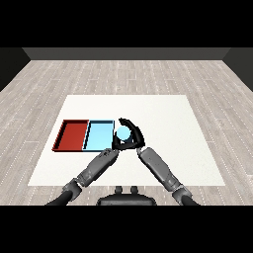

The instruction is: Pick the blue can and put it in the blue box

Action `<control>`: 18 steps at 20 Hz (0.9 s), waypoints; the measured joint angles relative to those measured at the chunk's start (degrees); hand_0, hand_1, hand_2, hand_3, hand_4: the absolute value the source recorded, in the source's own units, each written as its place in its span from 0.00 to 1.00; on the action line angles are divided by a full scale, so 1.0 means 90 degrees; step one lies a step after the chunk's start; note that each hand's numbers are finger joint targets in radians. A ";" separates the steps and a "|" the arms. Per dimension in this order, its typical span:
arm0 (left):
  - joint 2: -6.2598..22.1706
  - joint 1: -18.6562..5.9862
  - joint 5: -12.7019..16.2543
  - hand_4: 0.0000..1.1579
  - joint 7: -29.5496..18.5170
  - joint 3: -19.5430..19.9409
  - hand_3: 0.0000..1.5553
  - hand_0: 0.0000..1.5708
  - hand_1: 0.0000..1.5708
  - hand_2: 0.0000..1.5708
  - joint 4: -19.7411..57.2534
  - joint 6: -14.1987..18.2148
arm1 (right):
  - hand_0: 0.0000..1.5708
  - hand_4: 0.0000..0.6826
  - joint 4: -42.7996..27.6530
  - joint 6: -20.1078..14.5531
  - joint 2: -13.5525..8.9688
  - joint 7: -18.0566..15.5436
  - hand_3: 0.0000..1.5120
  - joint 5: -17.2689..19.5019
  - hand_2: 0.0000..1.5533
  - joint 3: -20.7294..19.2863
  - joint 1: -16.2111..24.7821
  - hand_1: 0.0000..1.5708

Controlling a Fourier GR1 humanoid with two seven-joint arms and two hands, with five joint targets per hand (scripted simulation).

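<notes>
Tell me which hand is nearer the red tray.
Left. The left hand sits by the light blue tray's near right corner, one tray away from the red tray. The right hand, curled round the light blue can, is farther right.

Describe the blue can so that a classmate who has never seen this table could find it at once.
Start at the white table and find the red tray and light blue tray side by side. Just right of the light blue tray, the right robot hand curls round the blue can, the only round object.

Grey forearms, black left hand [117,144], right hand [134,134]
</notes>
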 measured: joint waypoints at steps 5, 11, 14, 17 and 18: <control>-0.0010 0.0185 -0.0196 0.99 0.0099 0.0091 0.96 1.00 1.00 1.00 -0.0166 0.0051 | 0.00 0.00 0.0013 -0.0042 0.0032 0.0013 0.00 0.0072 0.00 0.0008 0.0030 0.00; -0.0036 0.0339 -0.0346 0.99 -0.0048 0.0427 0.96 1.00 1.00 1.00 -0.0142 -0.0181 | 0.00 0.00 -0.0250 0.0128 -0.0031 0.0017 0.00 -0.0183 0.00 -0.0573 0.0147 0.00; -0.0059 0.0435 -0.0292 0.99 -0.0053 0.0442 0.95 1.00 1.00 1.00 -0.0186 -0.0099 | 0.00 0.00 -0.0737 0.0400 -0.0181 0.0149 0.00 -0.0585 0.00 -0.0978 0.0276 0.00; 0.0085 0.0498 -0.0320 0.99 -0.0106 0.0690 0.95 1.00 1.00 1.00 -0.0201 -0.0188 | 0.00 0.00 -0.1165 0.0673 -0.0426 0.0160 0.00 -0.0837 0.00 -0.1354 0.0420 0.00; 0.0077 0.0495 -0.0357 0.99 -0.0127 0.0750 0.94 1.00 1.00 1.00 -0.0191 -0.0170 | 0.00 0.00 -0.1336 0.0738 -0.0510 0.0155 0.00 -0.0912 0.00 -0.1484 0.0505 0.00</control>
